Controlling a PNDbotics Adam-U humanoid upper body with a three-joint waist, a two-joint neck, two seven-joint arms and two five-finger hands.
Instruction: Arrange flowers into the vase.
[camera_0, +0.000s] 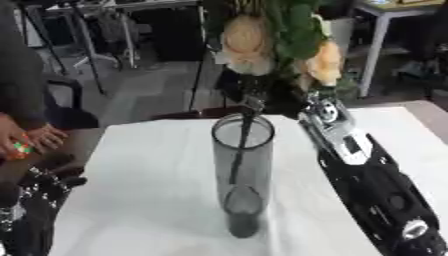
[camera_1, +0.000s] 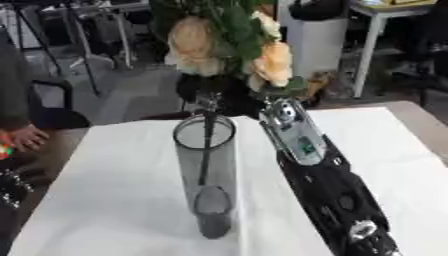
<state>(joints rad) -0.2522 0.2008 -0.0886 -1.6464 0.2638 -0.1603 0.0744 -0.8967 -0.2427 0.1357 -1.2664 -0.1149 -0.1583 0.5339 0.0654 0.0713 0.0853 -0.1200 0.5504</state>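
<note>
Nearest the lens: right forearm, black and silver, running up across the white-clothed counter to the right hand, fingers hidden among foliage, so cannot tell how closed. Holds flowers above the vase: peach blooms, green leaves, thin dark stem already inside the rim. Probably light, top-heavy, soft-petalled; best gripped low on the stem. Vase tall, smoky, see-through, cylindrical; likely tippable, perhaps slippery. Left hand idle at lower left, fingers unclear.
</note>
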